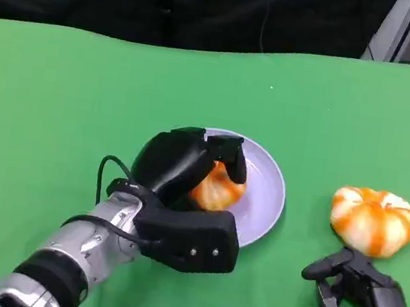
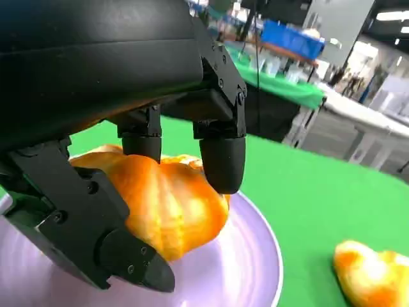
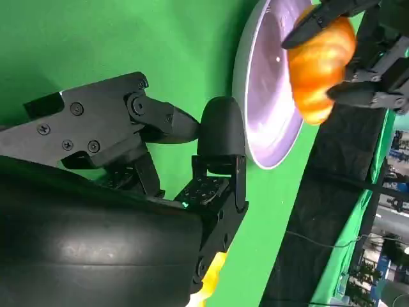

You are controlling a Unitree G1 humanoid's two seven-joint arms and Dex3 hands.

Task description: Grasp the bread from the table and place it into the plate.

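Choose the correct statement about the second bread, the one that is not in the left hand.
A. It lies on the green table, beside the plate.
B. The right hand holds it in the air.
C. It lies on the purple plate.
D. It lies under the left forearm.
A: the second bread lies on the green table, apart from the purple plate, with the right hand just before it, holding nothing.

We see our left forearm [image 1: 70, 257] reaching in from seven o'clock toward the centre, its left robot hand [image 1: 183, 196] closed, fingers [image 2: 220, 160] above and thumb below gripping what it holds. At five o'clock our right robot hand [image 1: 357, 300] rests low, fingers [image 3: 220, 131] together, holding nothing.
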